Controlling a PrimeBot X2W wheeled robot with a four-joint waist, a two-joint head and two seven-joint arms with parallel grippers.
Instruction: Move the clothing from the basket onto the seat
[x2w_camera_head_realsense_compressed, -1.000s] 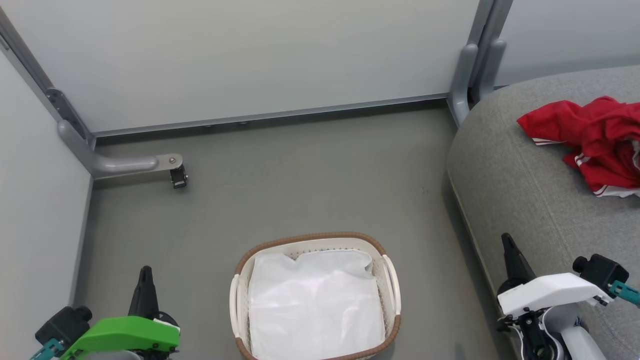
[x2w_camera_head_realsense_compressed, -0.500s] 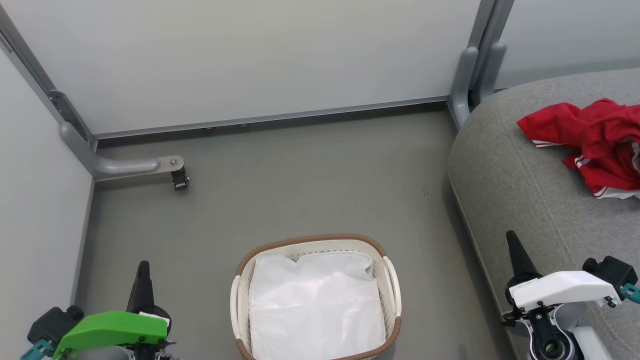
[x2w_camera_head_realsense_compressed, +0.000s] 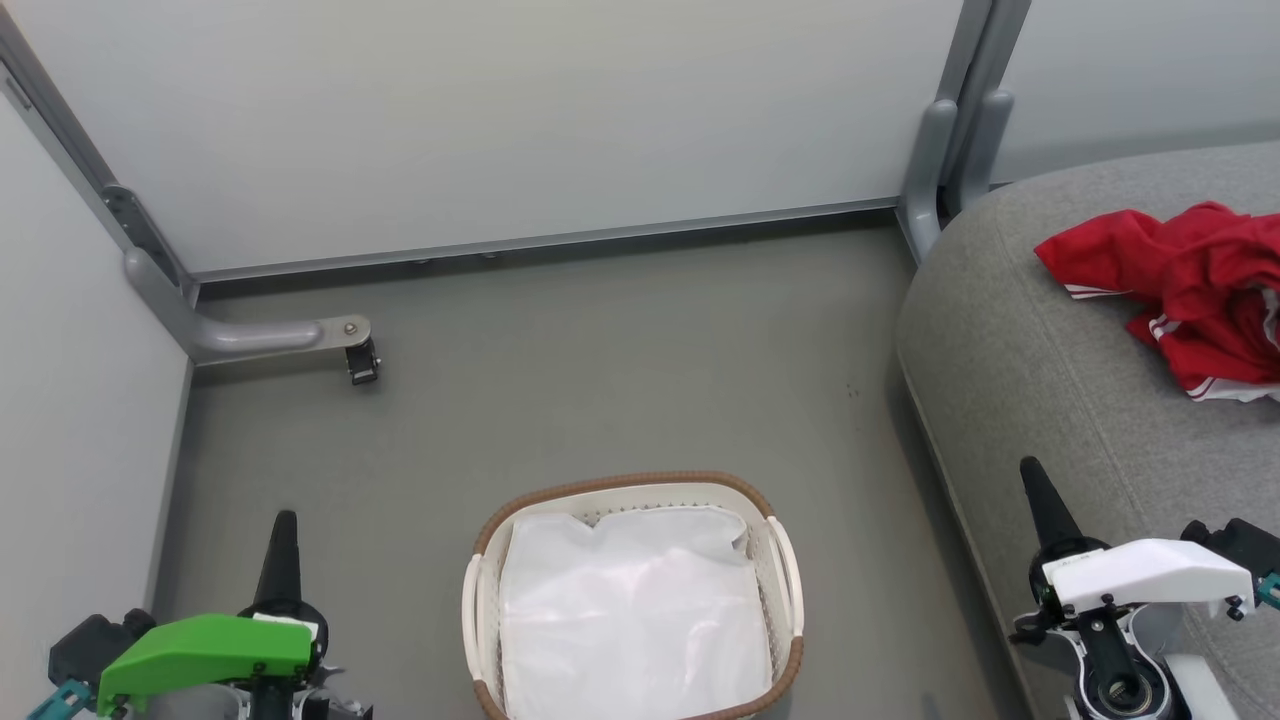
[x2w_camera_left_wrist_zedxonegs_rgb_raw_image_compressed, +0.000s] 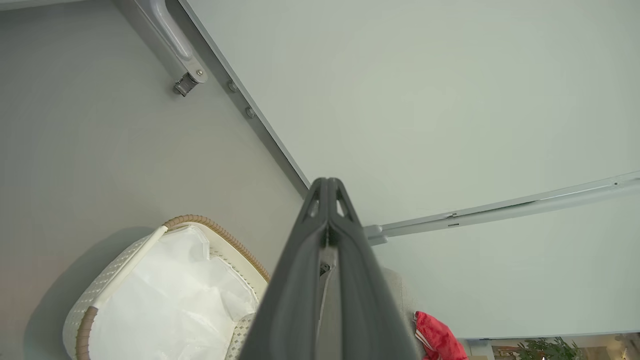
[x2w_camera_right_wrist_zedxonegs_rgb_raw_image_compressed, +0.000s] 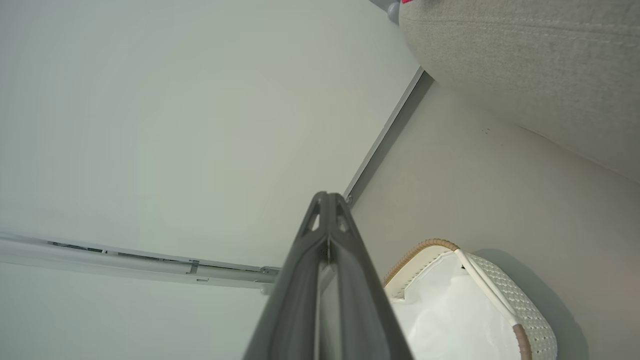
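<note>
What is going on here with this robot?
A two-armed robot is moving laundry. The red clothing lies crumpled on the grey seat. The basket stands on the floor and holds a white liner sheet; no red garment is seen in it. The left gripper and the right gripper are both shut, hold nothing, and hover on either side of the basket. The job does not look done yet.
</note>
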